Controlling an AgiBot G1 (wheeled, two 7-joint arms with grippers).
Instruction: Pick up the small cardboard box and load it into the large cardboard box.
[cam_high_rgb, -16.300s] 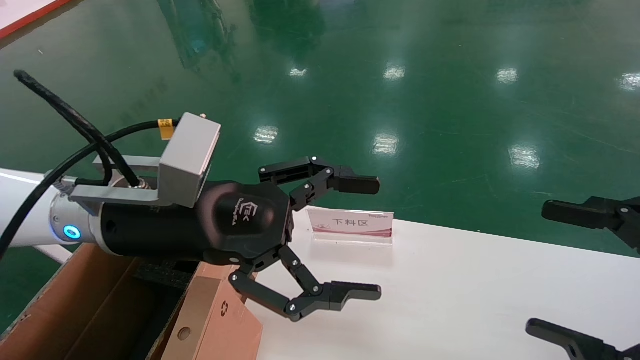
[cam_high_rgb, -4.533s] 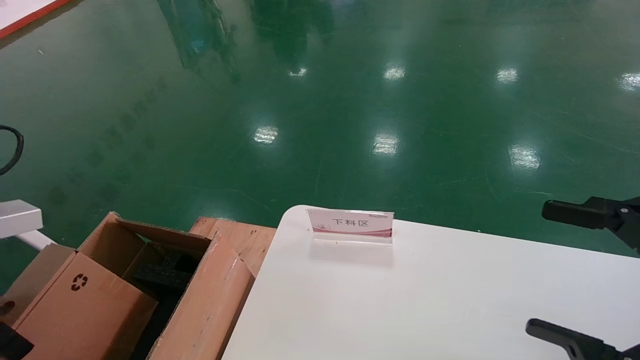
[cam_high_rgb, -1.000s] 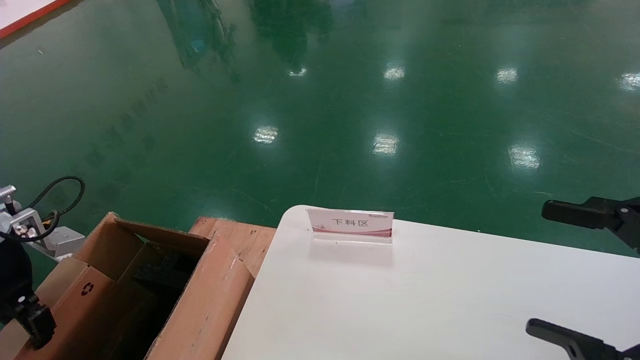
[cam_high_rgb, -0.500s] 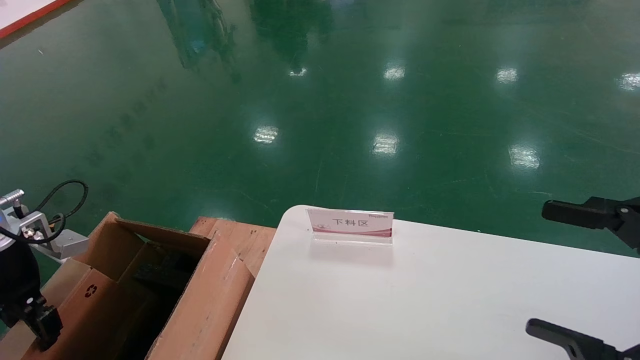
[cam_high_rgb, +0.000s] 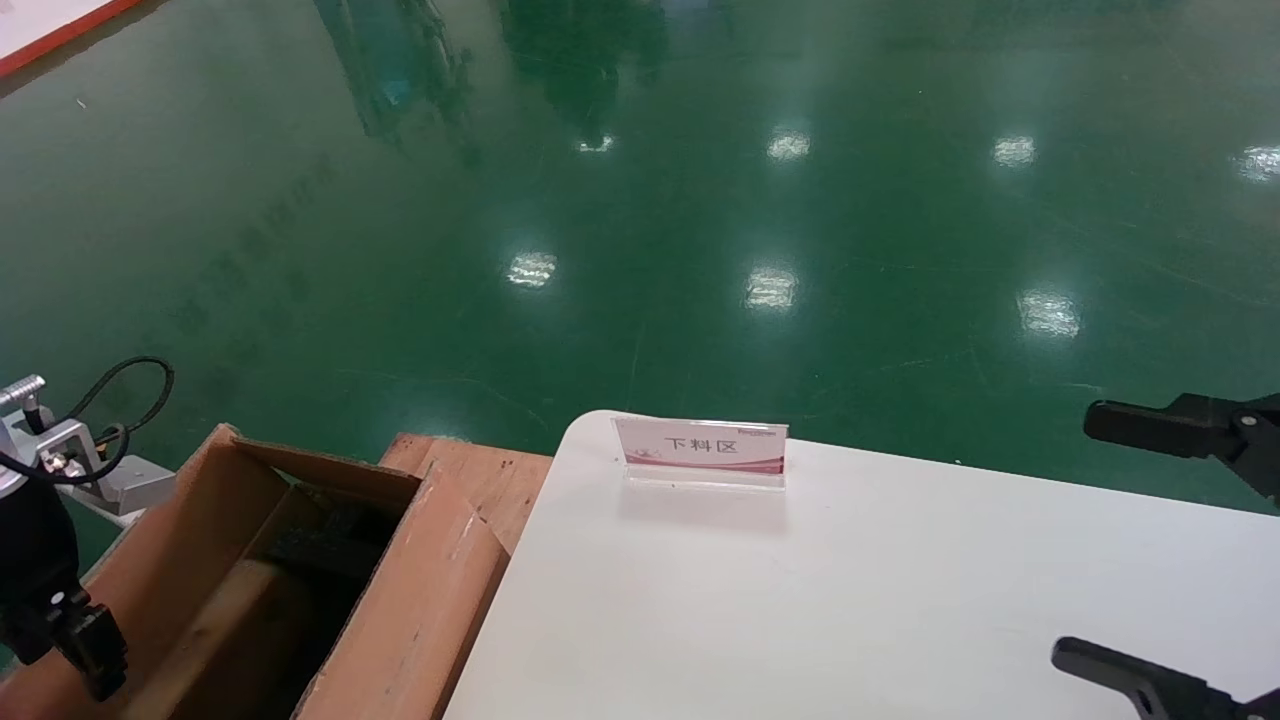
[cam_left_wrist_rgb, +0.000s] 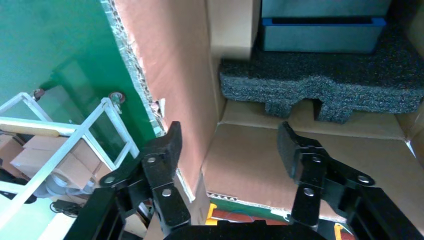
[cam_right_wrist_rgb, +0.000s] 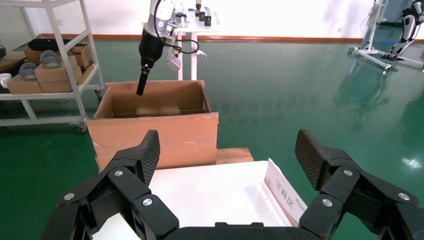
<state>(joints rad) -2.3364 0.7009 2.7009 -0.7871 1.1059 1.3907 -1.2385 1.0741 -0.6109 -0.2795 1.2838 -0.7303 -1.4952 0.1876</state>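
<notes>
left gripper (cam_left_wrist_rgb: 230, 137) at the lower left edge of the head view, poised over the near end of the large cardboard box (cam_high_rgb: 420, 590), fingers spread wide and grasping nothing. directly beneath it, inside the carton and apart from both fingers: the small cardboard box (cam_high_rgb: 215, 610), seen as a pale brown slab well below the rim. long axis running from the lower left of the head view up toward the carton's far end, roughly along the carton's own length. probably the same slab as the blurred brown block at the top of the left wrist view, beside the black foam (cam_left_wrist_rgb: 320, 85) at the far end. smeared in the head view, so cannot tell whether resting flat or tilted. plain light-brown cardboard, smooth face; no recycling mark, finger hole or tape to be made out from here. judged from this: loading as good as done, and next a straight lift of the left gripper clear of the worn side wall close beside one finger. right gripper (cam_high_rgb: 1100, 540) parked at the right edge of the head view over the white table (cam_high_rgb: 900, 600), fingers wide apart and empty, much farther from the carton than the left one.
</notes>
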